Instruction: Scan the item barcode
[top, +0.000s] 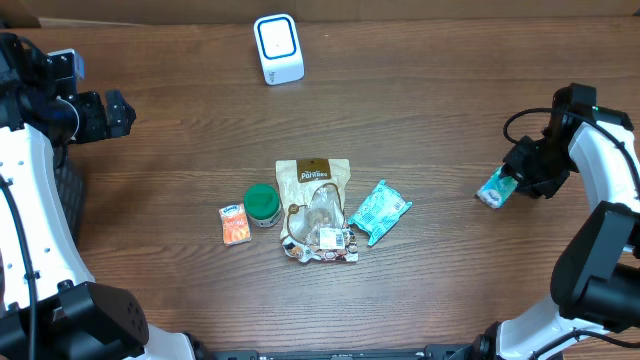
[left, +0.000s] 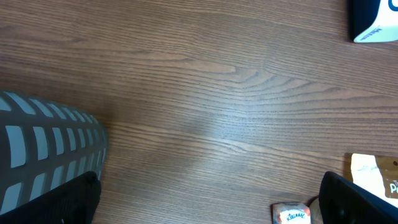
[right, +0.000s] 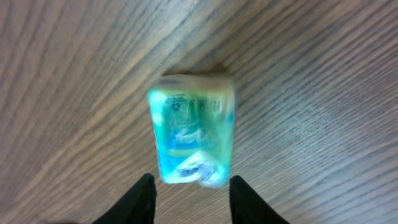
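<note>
Teal packet (right: 189, 134) blurred between parted right claw (right: 193, 190) tips — wrist angled down, left claw (left: 208, 199) wide apart.

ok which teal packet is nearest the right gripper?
The lone teal packet far right, at the fingertips of the right gripper. The other teal packet lies in the central cluster, beside the brown snack bag.

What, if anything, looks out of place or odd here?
One teal packet sits alone at the far right, away from the central cluster, at the right gripper, whose jaws stand apart. It looks blurred in the wrist view.
</note>
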